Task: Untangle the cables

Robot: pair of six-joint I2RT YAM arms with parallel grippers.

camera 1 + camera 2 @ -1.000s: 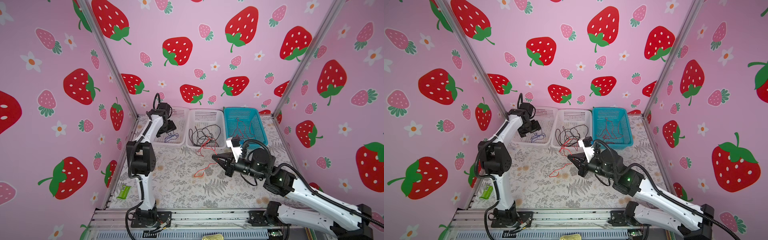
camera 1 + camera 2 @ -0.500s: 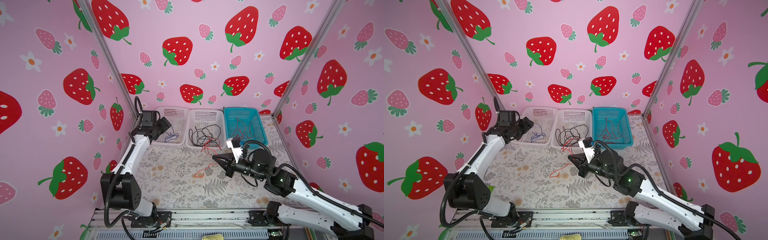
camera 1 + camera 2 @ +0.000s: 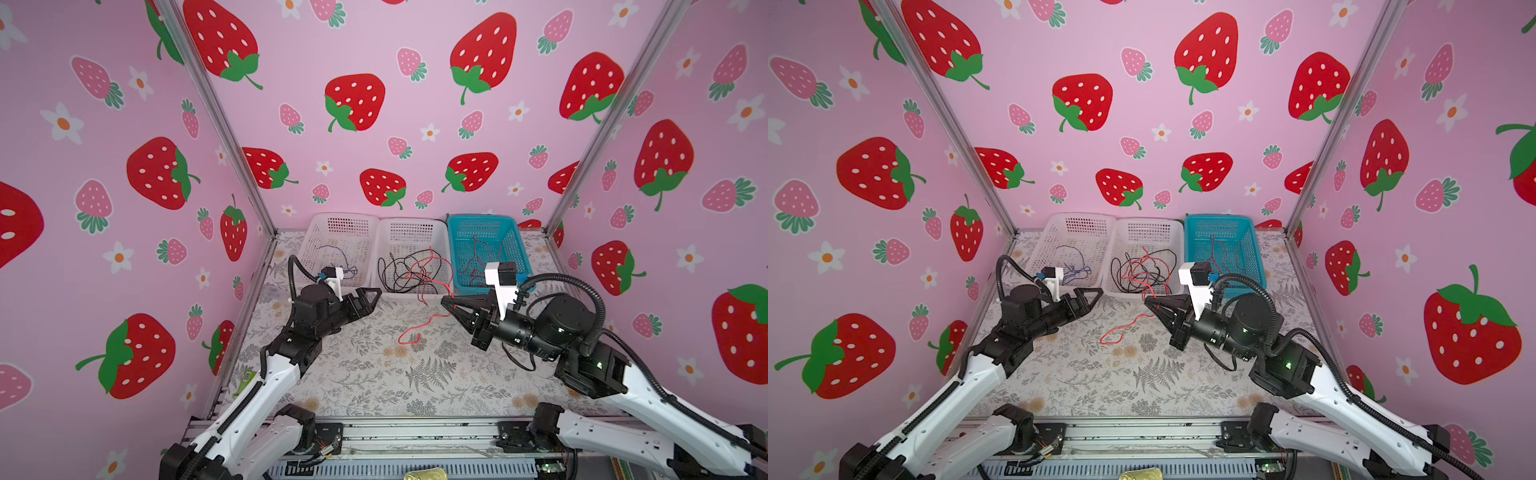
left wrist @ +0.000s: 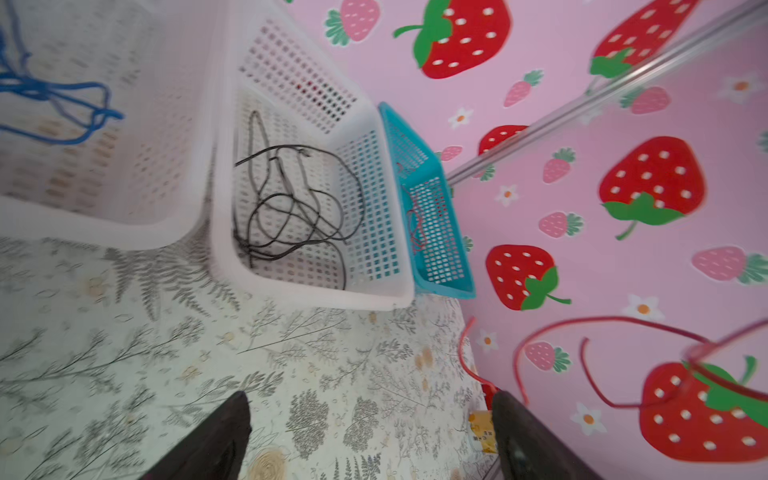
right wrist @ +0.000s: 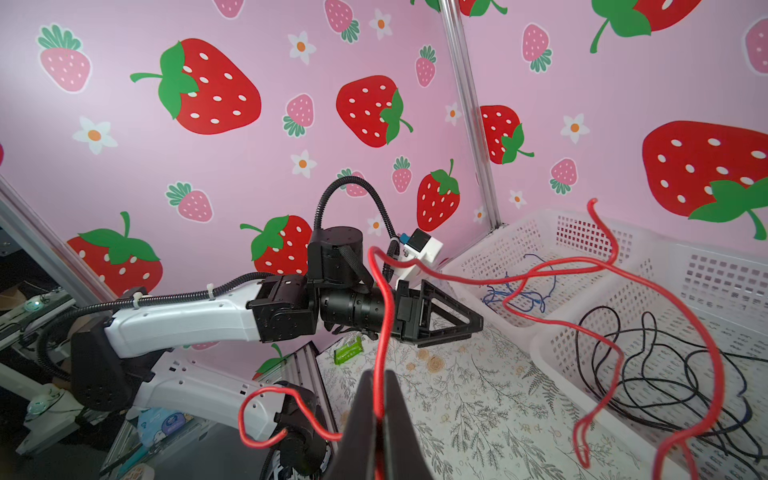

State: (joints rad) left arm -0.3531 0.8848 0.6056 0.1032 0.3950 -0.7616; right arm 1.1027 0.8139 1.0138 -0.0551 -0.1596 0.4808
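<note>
Our left arm (image 3: pixel 274 374) reaches from near-left base toward middle, wrist about level. Left gripper (image 3: pixel 373 294) points right, jaws spread wide, nothing between; fingers (image 4: pixel 232 419) well apart in wrist view. Our right arm (image 3: pixel 656 415) reaches from near-right base. Right gripper (image 3: pixel 445 301) points left, jaws pinched together on red cable (image 5: pixel 386 332). Gripper tips face each other, apart.

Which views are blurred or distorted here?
Left wrist view: motion-smeared, blue cable and the near red cable soft. Right wrist view: sharp, red cable crisp. Both top views: sharp, even light, wide-angle bowing at the edges.
</note>
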